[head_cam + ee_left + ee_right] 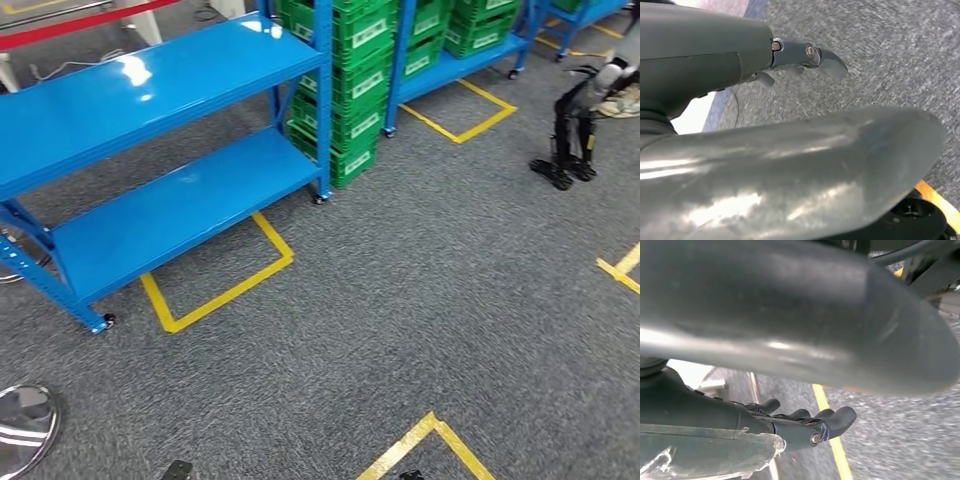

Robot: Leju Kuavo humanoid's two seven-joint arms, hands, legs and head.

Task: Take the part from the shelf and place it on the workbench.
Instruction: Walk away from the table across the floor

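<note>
The blue two-level shelf (173,205) stands at the left of the head view, its boards bare. Beside it rises a stack of green crates (349,90), and more crates sit on a second blue shelf (453,62) further back. In the left wrist view my left hand (753,150) hangs over grey carpet, its dark fingers (810,52) stretched straight and apart from the thick thumb, holding nothing. In the right wrist view my right hand (791,325) hangs the same way, its fingers (828,422) extended and holding nothing.
Grey carpet (423,300) carries yellow tape outlines (219,295) under the shelf and near my feet (423,440). A dark legged machine (573,135) stands at the far right. A shiny round metal object (23,425) lies at the lower left.
</note>
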